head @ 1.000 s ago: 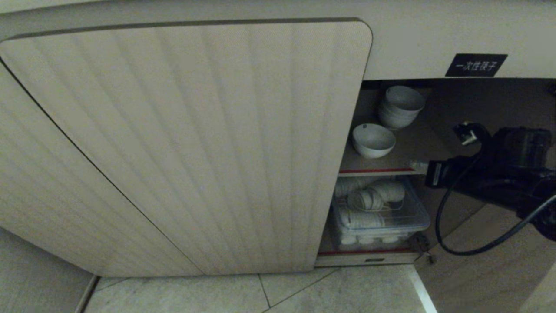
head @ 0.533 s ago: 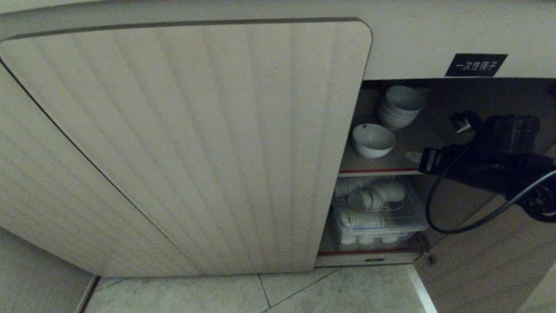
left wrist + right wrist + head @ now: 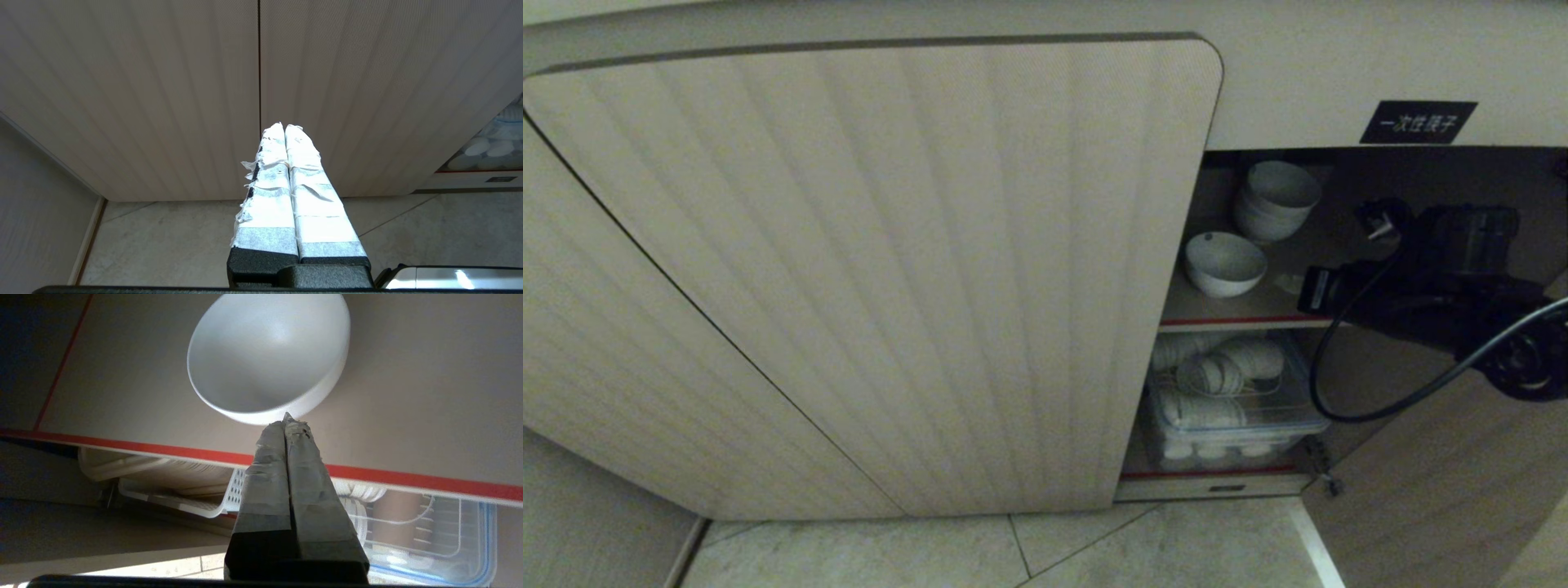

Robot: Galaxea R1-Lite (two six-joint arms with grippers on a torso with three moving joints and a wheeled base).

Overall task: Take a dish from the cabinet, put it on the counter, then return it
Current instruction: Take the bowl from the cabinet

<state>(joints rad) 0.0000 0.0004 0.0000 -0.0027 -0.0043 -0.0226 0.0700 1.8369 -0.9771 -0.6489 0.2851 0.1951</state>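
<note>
The jaws of the right gripper [image 3: 288,418] are pressed together, empty, just short of the dish [image 3: 267,355], which shares the cabinet's red-edged shelf [image 3: 1241,320] with a stack of bowls, so nothing is lifted yet; left gripper [image 3: 284,130] hangs closed, idle.

A stack of white bowls [image 3: 1274,208] sits above a clear bin [image 3: 1237,408] holding more crockery.

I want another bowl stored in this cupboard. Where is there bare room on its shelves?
The upper shelf is bare to the right of the single bowl, where the shut right gripper reaches in. Behind stands a stack of bowls. The lower shelf is filled by a plastic bin.
</note>
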